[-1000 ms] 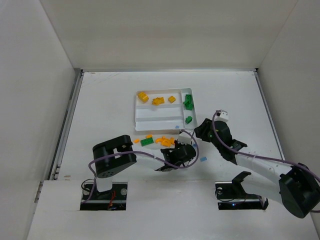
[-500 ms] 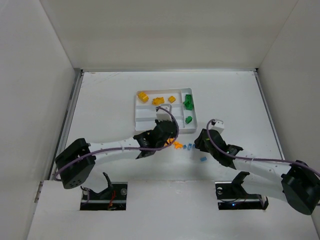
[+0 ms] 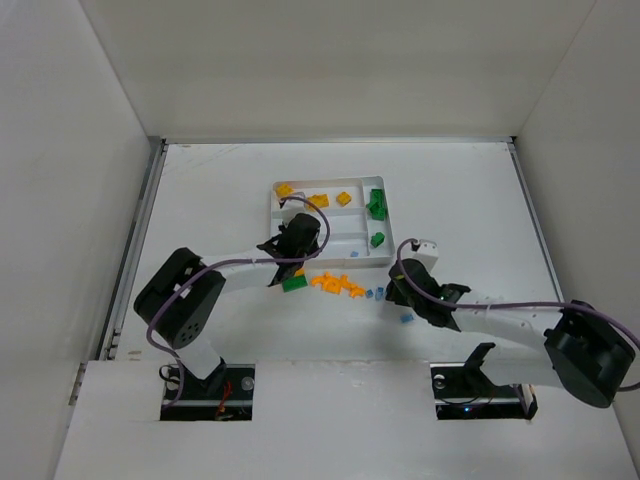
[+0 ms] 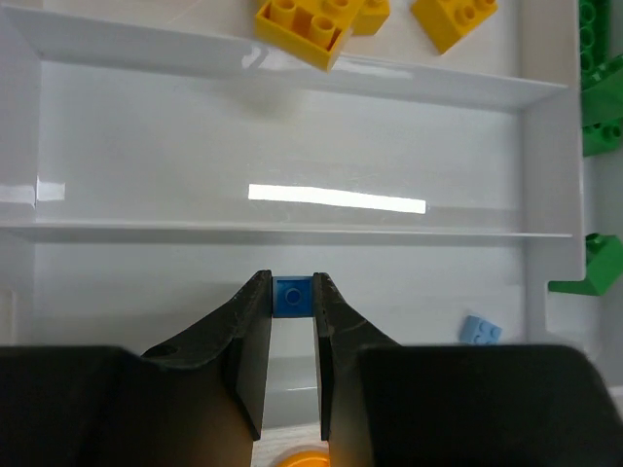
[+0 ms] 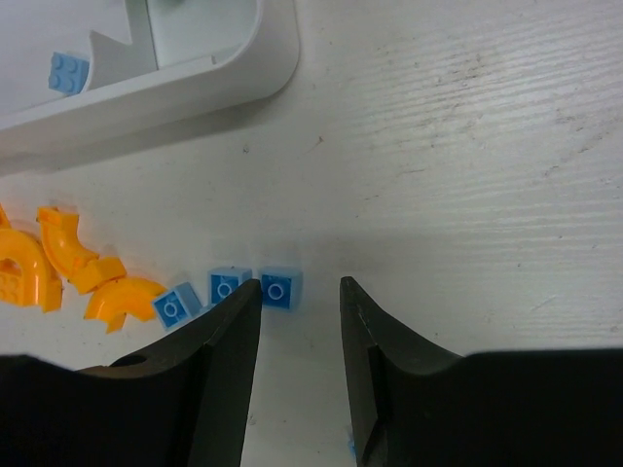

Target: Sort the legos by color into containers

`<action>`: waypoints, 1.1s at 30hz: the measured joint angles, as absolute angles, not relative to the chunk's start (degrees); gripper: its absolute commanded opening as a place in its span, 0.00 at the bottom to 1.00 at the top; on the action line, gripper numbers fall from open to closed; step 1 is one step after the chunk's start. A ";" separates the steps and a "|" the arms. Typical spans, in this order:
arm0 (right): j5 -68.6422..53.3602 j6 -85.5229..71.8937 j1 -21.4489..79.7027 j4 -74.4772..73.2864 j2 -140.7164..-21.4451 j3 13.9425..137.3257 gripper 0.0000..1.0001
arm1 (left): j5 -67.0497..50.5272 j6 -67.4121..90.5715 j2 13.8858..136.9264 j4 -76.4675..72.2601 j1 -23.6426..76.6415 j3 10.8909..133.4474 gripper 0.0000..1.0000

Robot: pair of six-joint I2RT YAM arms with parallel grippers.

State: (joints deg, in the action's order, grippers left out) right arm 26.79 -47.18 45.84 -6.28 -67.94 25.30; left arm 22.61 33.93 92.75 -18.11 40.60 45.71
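My left gripper (image 4: 292, 292) is shut on a tiny blue lego (image 4: 292, 298) and hangs over the near section of the white tray (image 4: 292, 232). In the top view this gripper (image 3: 290, 250) is at the tray's (image 3: 388, 228) front left. Yellow legos (image 4: 302, 24) lie in the far section, green ones (image 4: 599, 88) in the side section, and a pale blue one (image 4: 480, 331) in the near section. My right gripper (image 5: 299, 287) stands open low over the table (image 3: 393, 290). A blue lego (image 5: 279, 289) sits just inside its left finger, with two more (image 5: 226, 287) beside it.
Orange legos (image 3: 335, 285) and a green brick (image 3: 294, 284) lie on the table in front of the tray. Curved orange pieces (image 5: 68, 258) sit left of the blue ones. Another blue piece (image 3: 406, 318) lies nearer the arm bases. The tray's corner (image 5: 195, 68) is close ahead of the right gripper.
The left arm swung from the loose pile on the table up and left over the tray. The right gripper came down to the blue legos.
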 measured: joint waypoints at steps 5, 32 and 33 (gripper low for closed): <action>27.05 -47.18 47.48 -6.92 -71.07 27.57 0.43 | 21.71 34.37 95.22 -18.20 39.70 45.71 0.17; 31.03 -48.23 49.23 -8.71 -79.61 34.24 0.23 | 21.02 34.30 75.66 -22.02 48.27 32.01 0.38; 31.05 -48.27 49.25 -8.82 -79.59 34.30 0.23 | 21.02 34.30 75.20 -22.06 48.42 31.48 0.38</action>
